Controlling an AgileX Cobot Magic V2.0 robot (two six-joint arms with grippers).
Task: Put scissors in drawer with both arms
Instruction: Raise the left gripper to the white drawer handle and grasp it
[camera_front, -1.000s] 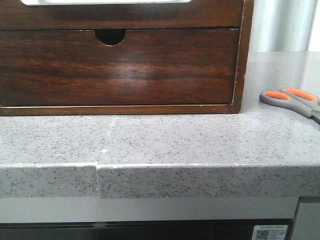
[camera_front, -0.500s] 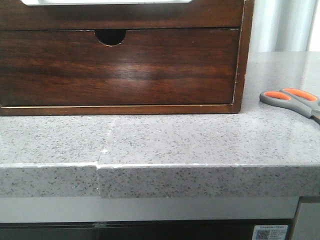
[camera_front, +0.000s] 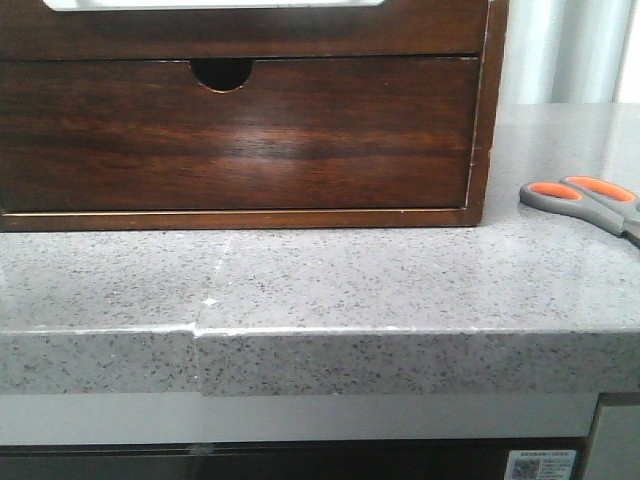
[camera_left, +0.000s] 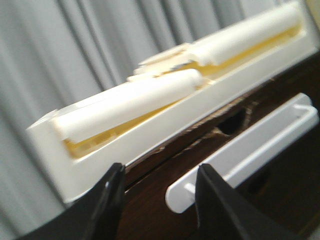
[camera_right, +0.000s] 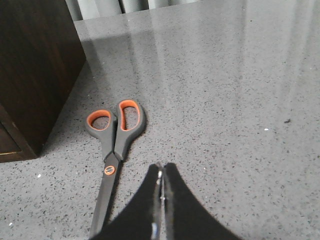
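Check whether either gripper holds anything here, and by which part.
Nothing is held. The grey-handled, orange-lined scissors lie on the counter; the right gripper is shut beside them, the left gripper open.

No text, brand or number can be read on anything standing on the counter. A small white label (camera_front: 540, 466) printed with a square code and a line of tiny characters is seen below the counter's front edge, toward its right corner, but the print is too small to be made out.
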